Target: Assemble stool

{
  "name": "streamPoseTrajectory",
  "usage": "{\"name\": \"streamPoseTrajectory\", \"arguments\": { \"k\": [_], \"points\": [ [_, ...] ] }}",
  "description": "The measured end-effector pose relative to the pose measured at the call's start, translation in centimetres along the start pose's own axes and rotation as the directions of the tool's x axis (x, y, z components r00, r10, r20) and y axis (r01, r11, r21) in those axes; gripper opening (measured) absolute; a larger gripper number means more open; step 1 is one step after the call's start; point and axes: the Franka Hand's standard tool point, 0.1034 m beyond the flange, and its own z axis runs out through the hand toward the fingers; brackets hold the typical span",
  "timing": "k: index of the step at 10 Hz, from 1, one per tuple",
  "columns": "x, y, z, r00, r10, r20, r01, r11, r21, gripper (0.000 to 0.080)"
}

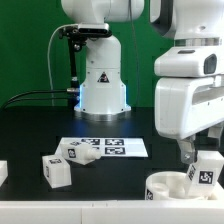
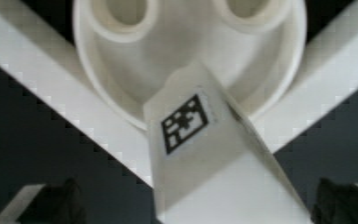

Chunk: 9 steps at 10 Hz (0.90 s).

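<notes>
Exterior view: low, across table [image 1: 40, 125] toward arm base [image 1: 100, 85]. Wrist view: close on seat [image 2: 176, 50] (shared).

Base [image 1: 100, 88]: upright at the middle of the tabletop's [image 1: 40, 125] far edge.
Arm [image 1: 190, 90]: arches forward from the base. Its bulky white end link hangs down on the exterior view's right, toward the near edge.
Wrist: turned downward, looking at the tabletop from above.
Gripper [image 1: 200, 160]: low over the near corner on the exterior view's right, with the jaws spread wide.
Fingers [image 2: 48, 200]: two dark tips in the wrist view, well apart, level with each other and pointing down.
</notes>
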Motion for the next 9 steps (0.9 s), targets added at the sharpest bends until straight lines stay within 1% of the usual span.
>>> {"name": "streamPoseTrajectory", "arguments": {
  "k": [2,3,4,5,6,7,8,9],
  "points": [
    [-0.3,0.2,0.0,0.990,-0.139,0.025,0.139,0.990,-0.008,0.0649],
    [-0.3,-0.1,-0.2,0.963,-0.260,0.075,0.260,0.966,0.006,0.0649],
    [-0.3,0.3,-0.2,0.919,-0.376,0.115,0.375,0.926,0.032,0.0649],
    [-0.2,0.6,0.4,0.883,-0.447,0.142,0.444,0.894,0.052,0.0649],
    [0.1,0.7,1.2,0.838,-0.520,0.166,0.516,0.854,0.069,0.0649],
    [0.6,0.7,1.8,0.809,-0.562,0.171,0.558,0.826,0.074,0.0649],
    [0.8,0.7,1.9,0.792,-0.586,0.170,0.582,0.809,0.078,0.0649],
    [0.8,0.7,1.9,0.812,-0.558,0.172,0.555,0.829,0.072,0.0649]
  ]
}}
